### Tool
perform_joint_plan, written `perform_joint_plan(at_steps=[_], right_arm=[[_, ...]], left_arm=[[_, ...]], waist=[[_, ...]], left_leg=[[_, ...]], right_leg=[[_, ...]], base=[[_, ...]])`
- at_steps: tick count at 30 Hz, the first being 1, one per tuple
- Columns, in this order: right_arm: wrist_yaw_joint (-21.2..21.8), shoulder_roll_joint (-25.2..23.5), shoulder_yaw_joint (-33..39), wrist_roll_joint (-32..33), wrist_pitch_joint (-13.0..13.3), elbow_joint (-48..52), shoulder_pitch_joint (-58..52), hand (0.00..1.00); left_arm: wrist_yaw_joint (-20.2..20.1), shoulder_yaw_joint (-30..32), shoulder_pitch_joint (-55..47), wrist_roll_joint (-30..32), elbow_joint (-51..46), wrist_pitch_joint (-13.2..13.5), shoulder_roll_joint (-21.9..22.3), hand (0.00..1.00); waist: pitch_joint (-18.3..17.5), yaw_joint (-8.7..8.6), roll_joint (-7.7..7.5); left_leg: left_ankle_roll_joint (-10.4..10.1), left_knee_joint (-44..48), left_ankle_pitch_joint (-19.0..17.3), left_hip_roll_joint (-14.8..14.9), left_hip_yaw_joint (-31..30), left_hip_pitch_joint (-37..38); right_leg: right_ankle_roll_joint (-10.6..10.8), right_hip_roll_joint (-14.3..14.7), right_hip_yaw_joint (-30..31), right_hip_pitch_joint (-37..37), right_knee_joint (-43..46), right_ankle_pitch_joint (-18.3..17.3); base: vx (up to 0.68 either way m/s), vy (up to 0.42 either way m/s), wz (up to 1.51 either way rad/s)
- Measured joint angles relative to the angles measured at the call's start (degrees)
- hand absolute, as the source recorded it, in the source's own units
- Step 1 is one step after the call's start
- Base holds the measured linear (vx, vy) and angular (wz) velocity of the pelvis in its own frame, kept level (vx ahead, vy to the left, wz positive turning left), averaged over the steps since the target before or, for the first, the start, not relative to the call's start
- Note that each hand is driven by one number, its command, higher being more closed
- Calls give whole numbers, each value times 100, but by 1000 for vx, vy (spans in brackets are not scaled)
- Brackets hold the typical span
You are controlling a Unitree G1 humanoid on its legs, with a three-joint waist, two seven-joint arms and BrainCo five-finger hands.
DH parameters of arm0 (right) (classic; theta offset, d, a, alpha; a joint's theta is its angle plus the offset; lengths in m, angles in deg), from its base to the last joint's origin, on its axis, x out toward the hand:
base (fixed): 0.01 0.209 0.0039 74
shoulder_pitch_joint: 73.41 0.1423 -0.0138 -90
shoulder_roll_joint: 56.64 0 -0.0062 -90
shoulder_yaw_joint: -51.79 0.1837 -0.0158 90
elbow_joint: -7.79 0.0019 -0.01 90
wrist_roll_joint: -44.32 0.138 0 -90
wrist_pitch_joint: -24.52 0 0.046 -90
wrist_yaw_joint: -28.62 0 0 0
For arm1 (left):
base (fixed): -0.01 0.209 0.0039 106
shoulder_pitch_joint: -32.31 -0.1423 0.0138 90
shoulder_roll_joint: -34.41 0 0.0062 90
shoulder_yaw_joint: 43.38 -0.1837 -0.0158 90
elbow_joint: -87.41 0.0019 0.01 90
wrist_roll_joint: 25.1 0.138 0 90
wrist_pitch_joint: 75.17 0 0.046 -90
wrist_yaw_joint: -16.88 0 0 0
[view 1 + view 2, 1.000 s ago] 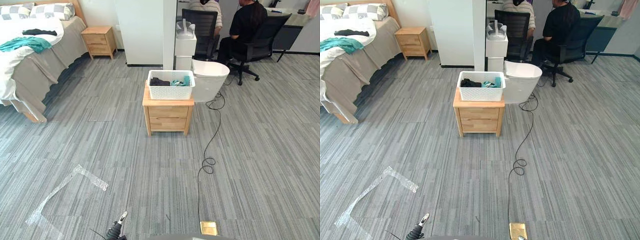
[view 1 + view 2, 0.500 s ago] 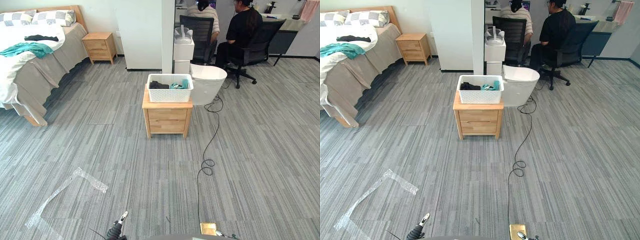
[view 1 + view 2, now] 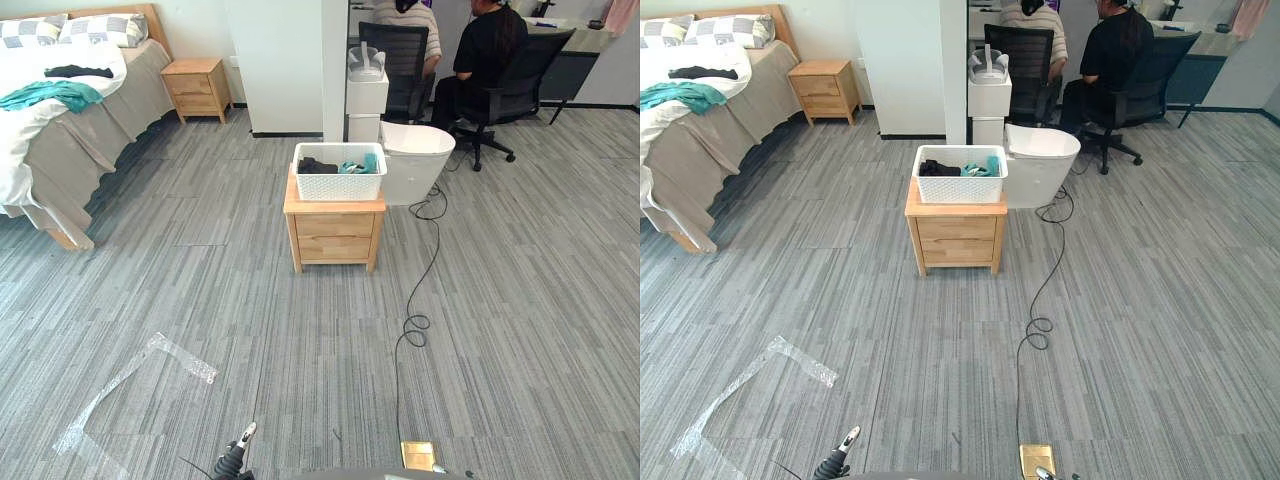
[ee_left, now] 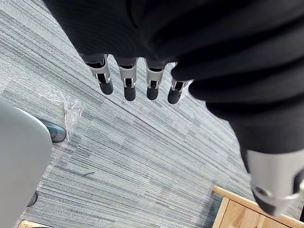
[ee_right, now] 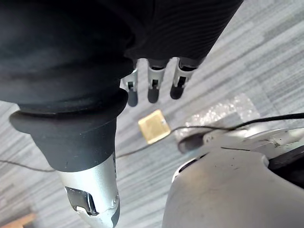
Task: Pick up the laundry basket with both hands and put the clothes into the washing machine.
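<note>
Only my camera has shifted slightly — the laundry basket sits unmoved on the wooden bench well ahead, my left robot hand and right robot hand hang released over the floor — so pickup hasn't begun.

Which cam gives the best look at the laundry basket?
Left eye view: the white laundry basket sits whole and unblocked on the wooden nightstand, dark and teal clothes visible inside. Right eye view gives nearly the same. Wrist views face carpet past the open left hand and right hand.
</note>
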Motion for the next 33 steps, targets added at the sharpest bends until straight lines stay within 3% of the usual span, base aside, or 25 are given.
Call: perform_joint_plan(at_steps=[18,21,23,24,25,28,30,32,33], right_arm=[[-1,12,-175,8,1,61,57,0],[5,-28,-179,0,28,129,175,0],[3,-24,-193,-5,26,134,277,0],[1,3,-213,-5,29,146,277,0],[-5,53,-216,-4,21,146,287,0],[-8,147,-221,-3,3,121,479,0],[-9,135,-227,-3,5,121,577,0],[-3,93,-219,-2,-1,122,557,0],[3,93,-222,-29,0,121,501,0]], left_arm=[[11,-170,70,-129,-4,-2,-64,0],[8,-134,226,-138,-117,-6,-128,0],[9,-93,252,-306,-374,0,-123,0],[6,-62,295,-353,-380,-2,-117,0],[14,-65,341,-368,-378,-6,-89,0],[14,-60,390,-419,-381,-1,-64,0],[37,74,354,-420,-325,-12,-78,0],[42,124,286,-420,-295,-20,-91,0],[29,192,169,-418,-281,-34,-129,0]], waist=[[111,3,-20],[508,9,-56],[750,92,-71],[800,131,-49],[840,158,91],[878,185,141],[876,263,149],[857,380,152],[759,443,78]], left_leg=[[-35,127,-23,32,-87,-218],[-296,1908,-743,233,-180,-908],[-511,3969,-763,469,-70,-1877],[-490,4293,-791,555,11,-2057],[-423,4377,-880,652,101,-2343],[-413,3452,-827,661,160,-2876],[-565,2192,-593,714,57,-3019],[-544,2358,-605,824,7,-3084],[-490,2856,-591,774,29,-3218]], right_leg=[[-21,17,-115,-83,26,-35],[-161,85,-228,-91,500,-379],[-308,141,-236,-18,771,-663],[-317,163,-236,12,785,-694],[-332,177,-235,40,790,-730],[-291,81,-123,-1,768,-820],[-149,-38,177,-87,783,-955],[-29,-114,468,-99,987,-1197],[149,-252,639,-240,1453,-1554]], base=[[-2,-9,3],[-23,-45,26],[-83,-63,11],[42,-25,2],[84,21,0],[107,100,-20],[257,245,-67],[336,293,-86],[415,341,-85]])
